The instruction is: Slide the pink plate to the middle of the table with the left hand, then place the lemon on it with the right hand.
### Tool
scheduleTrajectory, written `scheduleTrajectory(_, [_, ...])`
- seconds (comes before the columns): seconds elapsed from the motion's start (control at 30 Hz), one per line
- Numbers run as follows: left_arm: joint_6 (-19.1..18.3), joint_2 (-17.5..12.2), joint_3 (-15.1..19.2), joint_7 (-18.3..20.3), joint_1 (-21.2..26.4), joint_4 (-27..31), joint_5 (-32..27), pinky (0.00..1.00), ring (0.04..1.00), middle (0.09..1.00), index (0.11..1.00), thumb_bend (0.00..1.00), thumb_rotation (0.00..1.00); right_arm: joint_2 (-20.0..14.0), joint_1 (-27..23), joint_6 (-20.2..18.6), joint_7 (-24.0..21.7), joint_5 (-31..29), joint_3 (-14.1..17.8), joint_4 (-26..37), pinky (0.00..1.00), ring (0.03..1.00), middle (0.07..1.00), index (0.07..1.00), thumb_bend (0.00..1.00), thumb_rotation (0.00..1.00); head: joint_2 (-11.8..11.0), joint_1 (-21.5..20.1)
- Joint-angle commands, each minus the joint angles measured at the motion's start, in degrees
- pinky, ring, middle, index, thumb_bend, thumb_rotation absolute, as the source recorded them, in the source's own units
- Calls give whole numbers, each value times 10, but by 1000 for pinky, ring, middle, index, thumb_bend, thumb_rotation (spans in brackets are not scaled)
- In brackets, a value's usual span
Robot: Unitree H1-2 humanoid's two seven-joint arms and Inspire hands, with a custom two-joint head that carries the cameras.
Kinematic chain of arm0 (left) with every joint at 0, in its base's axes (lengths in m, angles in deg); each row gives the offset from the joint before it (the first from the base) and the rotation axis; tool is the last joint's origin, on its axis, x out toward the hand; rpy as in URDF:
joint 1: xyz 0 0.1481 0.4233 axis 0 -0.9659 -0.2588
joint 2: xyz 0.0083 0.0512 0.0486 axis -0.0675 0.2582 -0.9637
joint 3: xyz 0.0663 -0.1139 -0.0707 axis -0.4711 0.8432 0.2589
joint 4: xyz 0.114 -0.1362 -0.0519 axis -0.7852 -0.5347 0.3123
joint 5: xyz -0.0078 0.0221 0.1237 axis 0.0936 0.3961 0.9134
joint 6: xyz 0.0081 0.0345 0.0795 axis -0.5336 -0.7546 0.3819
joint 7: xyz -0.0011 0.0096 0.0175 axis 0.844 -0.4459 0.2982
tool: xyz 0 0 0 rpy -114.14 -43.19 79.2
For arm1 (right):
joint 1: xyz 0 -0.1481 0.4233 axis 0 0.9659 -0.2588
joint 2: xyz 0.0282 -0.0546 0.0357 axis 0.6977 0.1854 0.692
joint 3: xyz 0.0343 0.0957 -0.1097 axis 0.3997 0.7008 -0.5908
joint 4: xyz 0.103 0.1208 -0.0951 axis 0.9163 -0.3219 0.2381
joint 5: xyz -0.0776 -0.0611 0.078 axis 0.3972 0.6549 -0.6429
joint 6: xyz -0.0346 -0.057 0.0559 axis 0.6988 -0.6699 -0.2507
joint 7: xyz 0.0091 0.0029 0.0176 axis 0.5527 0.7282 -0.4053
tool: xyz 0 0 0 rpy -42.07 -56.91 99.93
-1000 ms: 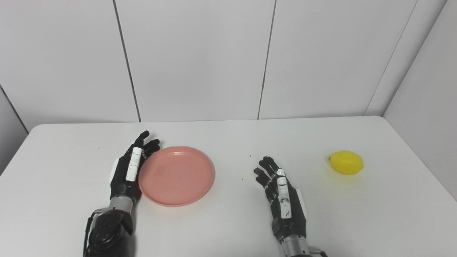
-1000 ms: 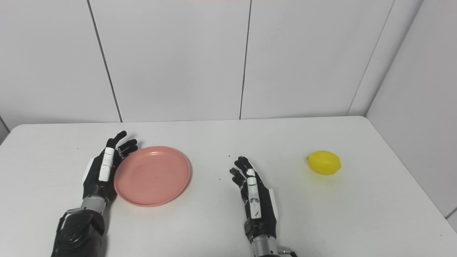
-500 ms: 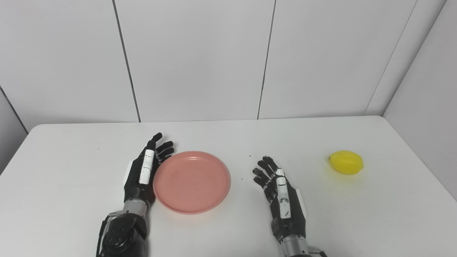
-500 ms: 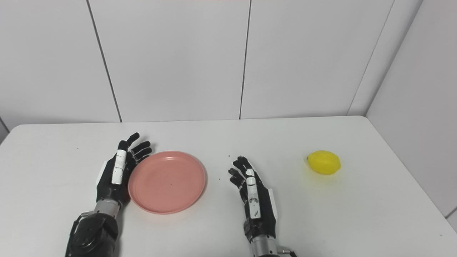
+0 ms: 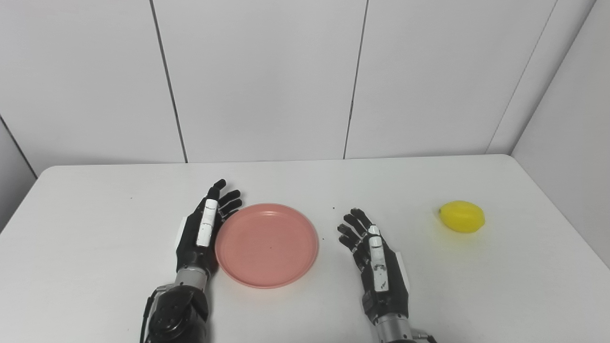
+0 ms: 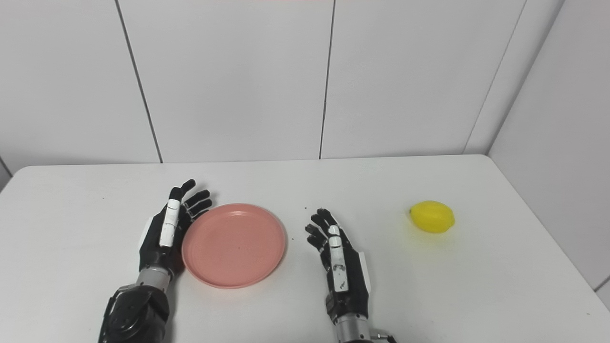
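A round pink plate lies flat on the white table, a little left of centre. My left hand stands on edge against the plate's left rim, open, fingers stretched along the rim. To the right of the plate, a short gap away, my right hand rests open with its fingers apart and holds nothing. A yellow lemon sits alone far to the right, well beyond the right hand.
White wall panels rise behind the table's far edge, and a side wall closes in at the right. A few small dark specks dot the tabletop near the plate.
My left hand has pushed the pink plate to the right, towards the table's middle and closer to the right hand. The right hand and the lemon have stayed where they were.
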Motion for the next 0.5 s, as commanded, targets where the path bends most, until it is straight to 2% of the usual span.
scheduleTrajectory(0.0, [-10,9,-2,-7,9,12,6,819,787,771,840,841,787,5,27,20,-4,-6,2,-42,847,816,846,831,738,885,0,0])
scheduleTrajectory(0.33, [-5,14,-4,-11,11,9,11,820,777,765,836,815,778,5,25,23,-1,-1,1,-44,843,814,841,830,733,874,1,-5])
scheduleTrajectory(0.47, [-5,16,-2,-10,13,4,8,830,779,763,838,812,775,0,24,41,6,23,-2,-49,846,815,837,832,702,888,-2,-8])
